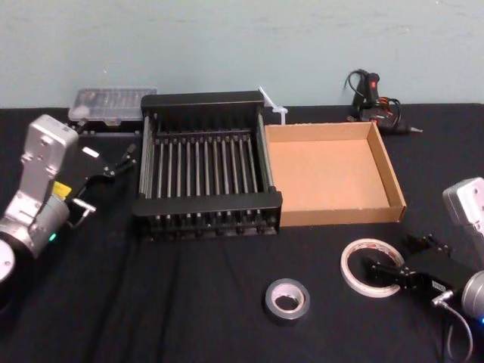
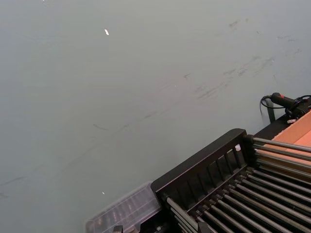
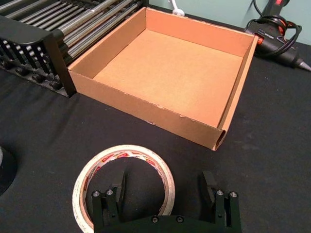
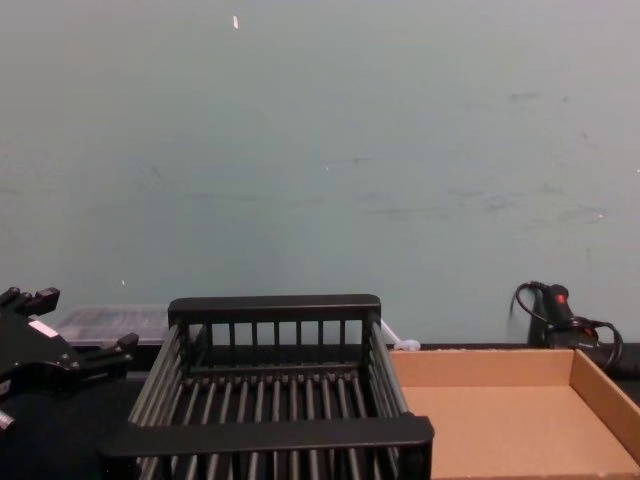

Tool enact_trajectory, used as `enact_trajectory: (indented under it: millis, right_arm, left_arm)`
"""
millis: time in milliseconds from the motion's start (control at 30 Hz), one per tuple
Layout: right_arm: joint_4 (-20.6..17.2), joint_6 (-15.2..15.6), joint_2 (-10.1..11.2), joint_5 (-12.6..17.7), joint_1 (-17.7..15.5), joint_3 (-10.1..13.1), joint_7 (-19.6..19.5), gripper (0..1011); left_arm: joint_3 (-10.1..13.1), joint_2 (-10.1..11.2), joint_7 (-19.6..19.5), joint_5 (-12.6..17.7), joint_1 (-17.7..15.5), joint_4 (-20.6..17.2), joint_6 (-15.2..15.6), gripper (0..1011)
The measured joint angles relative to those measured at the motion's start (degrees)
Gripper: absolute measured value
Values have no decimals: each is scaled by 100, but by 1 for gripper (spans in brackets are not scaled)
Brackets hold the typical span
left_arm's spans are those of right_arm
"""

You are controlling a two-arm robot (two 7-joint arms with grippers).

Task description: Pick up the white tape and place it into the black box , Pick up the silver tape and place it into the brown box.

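The white tape (image 1: pixel 355 261) is a thin ring with red print, flat on the black table in front of the brown box (image 1: pixel 325 174). My right gripper (image 1: pixel 380 274) is open and low over it. In the right wrist view one finger (image 3: pixel 118 188) stands inside the white tape (image 3: pixel 121 150) and the other outside, straddling its band without touching. The silver tape (image 1: pixel 287 300), a dark grey roll, lies to the ring's left, with its edge (image 3: pixel 4 167) in the wrist view. The black box (image 1: pixel 204 204) stands left of the brown box. My left gripper (image 1: pixel 125 160) hangs open beside the black box's left wall.
A clear plastic case (image 1: pixel 112 102) sits behind the black box at the back left. A black glue gun (image 1: pixel 370 94) with its cable lies behind the brown box at the back right. A small white piece (image 1: pixel 272 106) sticks up between the boxes' far corners.
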Motion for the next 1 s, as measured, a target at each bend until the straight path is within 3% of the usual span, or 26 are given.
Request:
enact_trajectory:
  millis: [1000]
  right_arm:
    - [74,200,-245,-360,-3,169,310,1002]
  left_arm:
    - [0,0,0,0,0,0,0,1001]
